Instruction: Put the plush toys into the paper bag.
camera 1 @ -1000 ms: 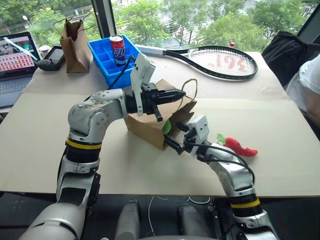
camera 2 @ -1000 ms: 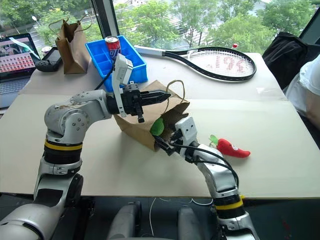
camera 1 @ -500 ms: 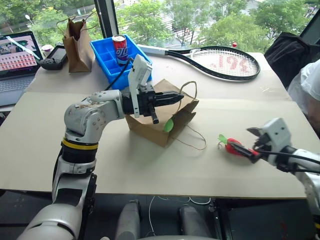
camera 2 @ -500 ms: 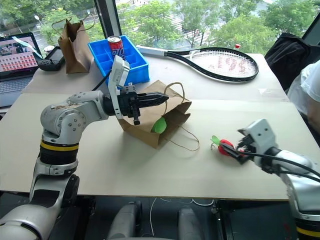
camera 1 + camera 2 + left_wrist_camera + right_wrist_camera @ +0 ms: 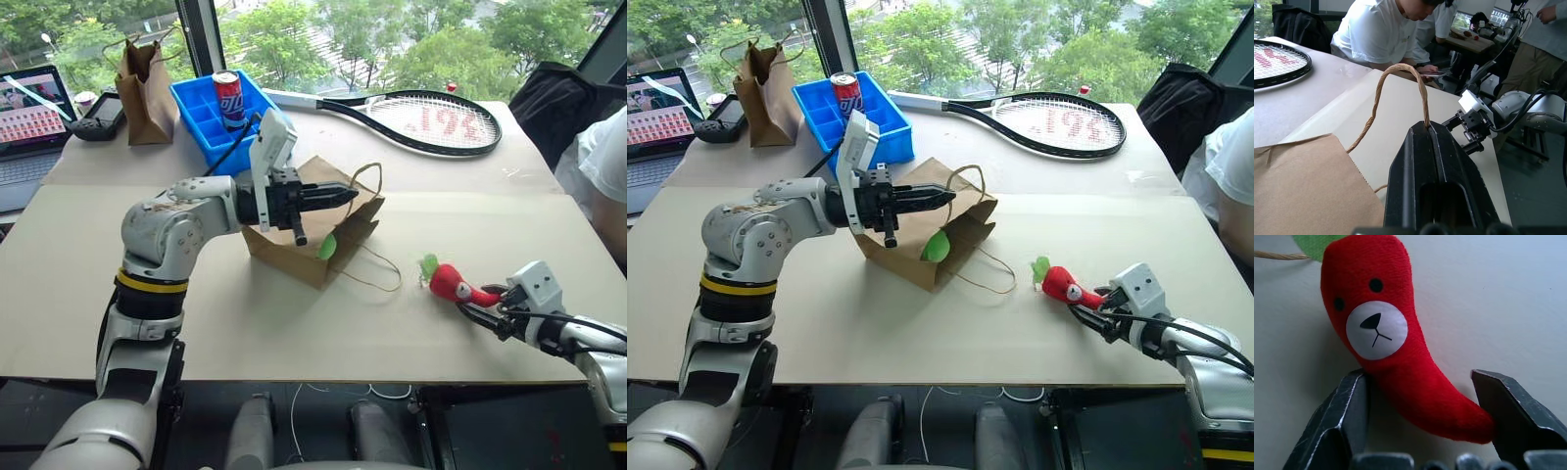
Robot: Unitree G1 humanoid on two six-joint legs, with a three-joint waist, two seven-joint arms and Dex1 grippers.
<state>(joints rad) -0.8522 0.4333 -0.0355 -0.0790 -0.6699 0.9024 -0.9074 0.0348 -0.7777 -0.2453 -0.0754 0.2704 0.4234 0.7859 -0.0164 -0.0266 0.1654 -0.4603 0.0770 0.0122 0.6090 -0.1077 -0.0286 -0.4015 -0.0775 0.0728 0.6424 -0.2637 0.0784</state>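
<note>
Both fingers of the right gripper [image 5: 1089, 310] straddle the chili pepper [image 5: 1061, 285] near the table [image 5: 921, 333] edge, spread apart.

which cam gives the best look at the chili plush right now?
Right wrist view: the chili plush fills the frame, face visible, its tail between the right gripper fingers, which stand apart around it. Both eye views show it small on the table, near the gripper. Left wrist view doesn't help here.
</note>
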